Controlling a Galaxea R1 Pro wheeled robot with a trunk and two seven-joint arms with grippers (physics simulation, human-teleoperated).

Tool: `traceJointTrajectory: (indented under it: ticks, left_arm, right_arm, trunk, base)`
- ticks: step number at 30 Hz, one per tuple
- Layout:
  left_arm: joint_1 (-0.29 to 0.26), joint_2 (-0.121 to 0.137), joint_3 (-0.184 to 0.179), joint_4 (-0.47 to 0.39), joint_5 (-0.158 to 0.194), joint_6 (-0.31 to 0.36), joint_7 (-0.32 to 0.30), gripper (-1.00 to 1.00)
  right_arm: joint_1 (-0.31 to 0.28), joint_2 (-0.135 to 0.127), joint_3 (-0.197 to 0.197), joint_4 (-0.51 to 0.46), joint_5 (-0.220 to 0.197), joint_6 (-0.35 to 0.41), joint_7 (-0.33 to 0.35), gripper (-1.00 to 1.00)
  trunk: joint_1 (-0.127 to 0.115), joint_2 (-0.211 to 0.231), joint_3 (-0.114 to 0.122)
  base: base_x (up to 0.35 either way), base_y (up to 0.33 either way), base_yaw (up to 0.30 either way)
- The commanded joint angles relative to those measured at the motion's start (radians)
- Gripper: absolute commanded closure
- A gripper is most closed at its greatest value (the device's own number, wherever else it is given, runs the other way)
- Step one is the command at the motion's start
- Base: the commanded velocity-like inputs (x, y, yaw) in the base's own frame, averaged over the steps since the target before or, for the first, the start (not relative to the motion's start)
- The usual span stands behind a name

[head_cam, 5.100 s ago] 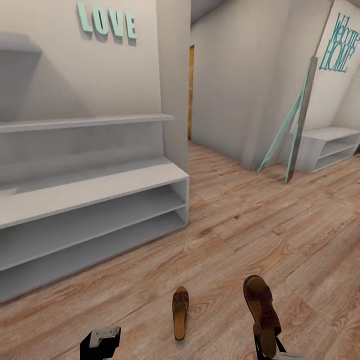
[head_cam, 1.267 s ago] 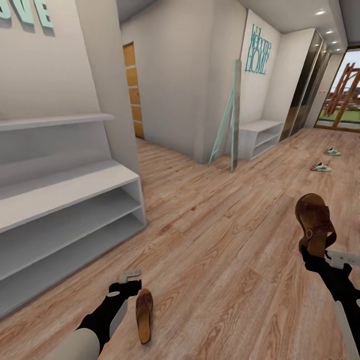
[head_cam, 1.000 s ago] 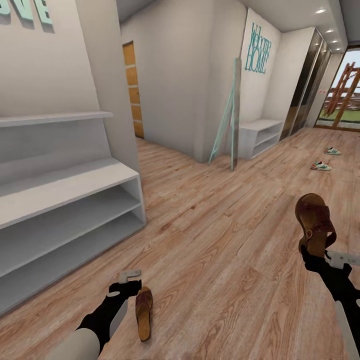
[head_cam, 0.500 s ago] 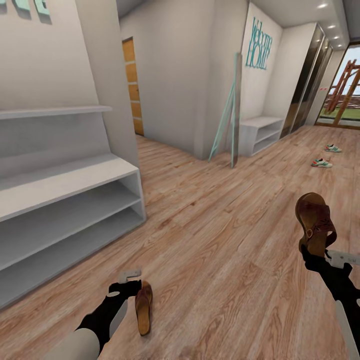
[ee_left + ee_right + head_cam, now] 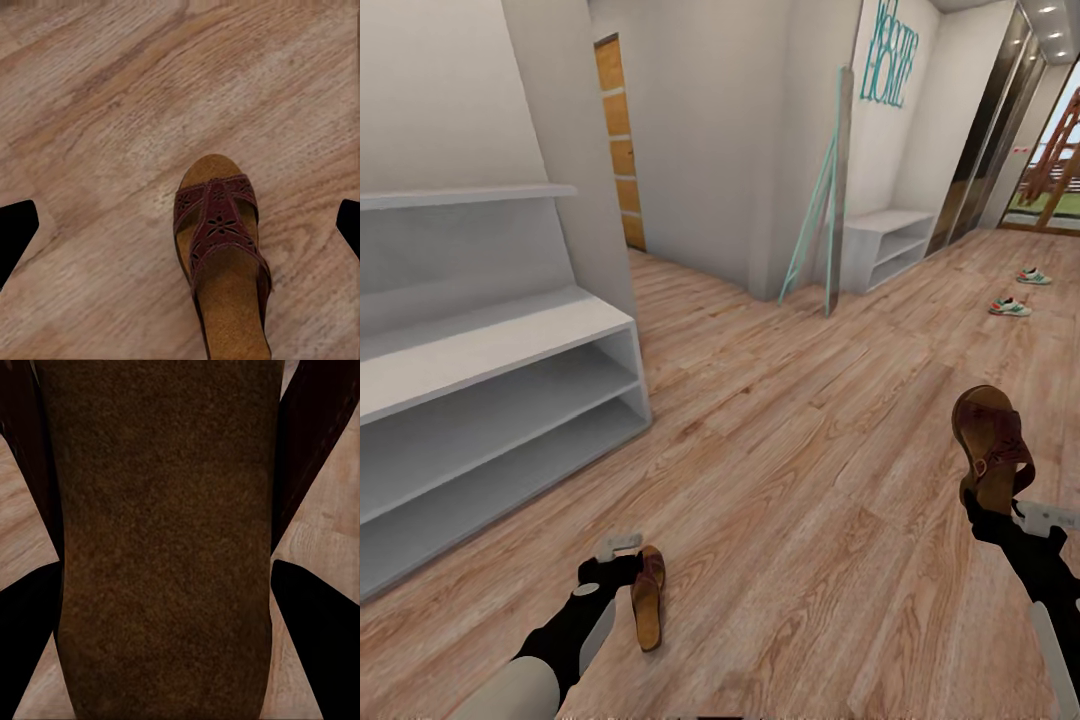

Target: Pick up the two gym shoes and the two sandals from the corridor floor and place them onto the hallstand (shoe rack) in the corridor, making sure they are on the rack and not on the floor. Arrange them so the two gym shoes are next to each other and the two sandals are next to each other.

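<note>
My right gripper (image 5: 988, 505) is shut on one dark brown sandal (image 5: 990, 445) and holds it toe-up above the corridor floor (image 5: 800, 470); in the right wrist view its sole (image 5: 161, 540) sits between the dark fingers (image 5: 30, 645). The other sandal (image 5: 647, 595) lies flat on the floor. My left gripper (image 5: 620, 565) hovers open right beside and above it. In the left wrist view that sandal (image 5: 221, 255) lies between the wide-spread fingertips (image 5: 15, 232). The hallstand (image 5: 490, 340) stands at the left. Two gym shoes (image 5: 1010, 307) (image 5: 1033, 276) lie far off at the right.
A second low white shelf unit (image 5: 890, 245) stands against the far wall, with a teal-framed panel (image 5: 825, 230) leaning next to it. A wooden door (image 5: 615, 140) shows down a side passage. Dark sliding panels (image 5: 985, 150) line the far right.
The head camera has turned right and tipped down, so the "LOVE" wall letters have left the picture. Since the oldest frame, the right gripper lifted its sandal and the left gripper came beside the floor sandal.
</note>
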Motion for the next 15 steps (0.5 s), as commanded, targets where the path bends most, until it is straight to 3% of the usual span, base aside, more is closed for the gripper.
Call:
traceJointTrajectory:
  ticks: [1, 11, 13, 15]
  left_arm:
    - [0.0, -0.001, 0.002, -0.001, 0.003, -0.003, 0.001, -1.0]
    - [-0.001, -0.002, 0.003, -0.003, 0.004, -0.038, 0.001, -1.0]
    - [-0.001, -0.017, 0.004, -0.003, 0.013, -0.097, 0.001, -1.0]
    - [-0.001, -0.03, 0.005, -0.003, 0.014, -0.106, 0.001, -1.0]
  right_arm:
    - [-0.001, 0.0, -0.002, -0.001, -0.008, 0.006, 0.005, 1.0]
    - [-0.001, 0.0, -0.002, -0.008, -0.008, 0.009, 0.005, 1.0]
    - [-0.001, 0.0, -0.002, -0.008, -0.008, 0.008, 0.005, 1.0]
    - [-0.001, 0.0, -0.002, -0.008, -0.008, 0.008, 0.005, 1.0]
  trunk:
    - [0.0, -0.001, -0.005]
    - [0.005, -0.003, -0.056]
    - [0.006, -0.003, -0.067]
    - [0.006, -0.004, -0.078]
  base:
    - [0.0, 0.0, 0.025]
    - [0.0, 0.0, 0.02]
    - [0.0, 0.0, 0.0]
    - [0.0, 0.0, 0.0]
